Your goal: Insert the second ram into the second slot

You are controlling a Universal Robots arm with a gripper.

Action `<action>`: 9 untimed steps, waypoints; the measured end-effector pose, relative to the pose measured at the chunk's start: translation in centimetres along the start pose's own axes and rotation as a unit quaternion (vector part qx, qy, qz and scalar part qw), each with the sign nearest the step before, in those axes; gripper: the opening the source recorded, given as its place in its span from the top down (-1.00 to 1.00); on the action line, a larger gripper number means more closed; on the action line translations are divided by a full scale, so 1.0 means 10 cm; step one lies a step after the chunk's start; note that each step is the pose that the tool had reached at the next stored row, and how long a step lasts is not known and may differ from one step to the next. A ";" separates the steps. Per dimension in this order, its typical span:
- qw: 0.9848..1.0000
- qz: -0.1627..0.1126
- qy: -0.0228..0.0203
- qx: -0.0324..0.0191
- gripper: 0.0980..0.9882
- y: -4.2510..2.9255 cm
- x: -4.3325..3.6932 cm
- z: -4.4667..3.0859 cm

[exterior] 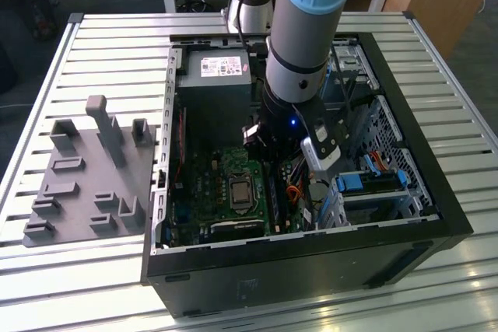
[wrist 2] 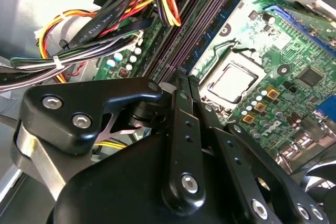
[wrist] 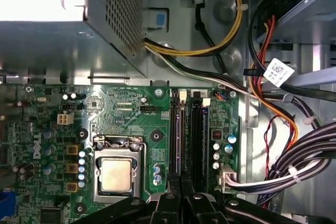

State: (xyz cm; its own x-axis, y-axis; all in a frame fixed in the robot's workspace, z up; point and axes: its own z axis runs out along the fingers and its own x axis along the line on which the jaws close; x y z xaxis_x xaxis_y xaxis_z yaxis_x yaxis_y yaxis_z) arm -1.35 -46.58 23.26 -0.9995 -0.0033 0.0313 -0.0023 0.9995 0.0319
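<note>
An open black computer case (exterior: 311, 250) lies on its side on a slatted metal table (exterior: 109, 52); the robot arm (exterior: 303, 29) reaches down into it from the far side. Inside the case, a grey power supply (exterior: 218, 75) fills the far corner toward the exterior view's left; nearer lies the green motherboard (exterior: 206, 184) with its square processor socket (exterior: 240, 192). A metal drive cage (exterior: 373, 184) with blue plastic clips (exterior: 354, 183) takes up the side toward the exterior view's right; bundled cables (wrist: 294, 166) in black, yellow, orange and red run between the cage and the board.

The gripper (wrist 2: 182, 74) shows in both wrist views; it hangs just above the near end of the long dark memory slots (wrist: 187, 135), which run side by side just beside the socket, between it and the cables. Whether the gripper is clenched, released or grasping anything I cannot tell; its black linkage blocks the view of what lies beneath. Where the second ram sits I also cannot tell; no slot can be read as filled or bare with any certainty.

Outside the case, toward the exterior view's left, a grey moulded fixture plate (exterior: 85, 192) rests flat on the table; upright posts and low brackets rise from it; it lies just beside the case wall.
</note>
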 end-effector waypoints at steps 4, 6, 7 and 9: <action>1.000 -0.006 0.001 0.000 0.95 0.000 -0.012 0.009; 1.000 -0.006 0.001 0.000 0.95 0.000 -0.019 0.013; 1.000 -0.006 0.001 0.000 0.95 0.000 -0.025 0.018; 1.000 -0.006 0.001 0.000 0.95 0.002 -0.025 0.023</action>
State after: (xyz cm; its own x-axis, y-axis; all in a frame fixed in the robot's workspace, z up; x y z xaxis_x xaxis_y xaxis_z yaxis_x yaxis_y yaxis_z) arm -1.10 -46.56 23.02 -0.9993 -0.0144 0.0338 -0.0133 0.9994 0.0322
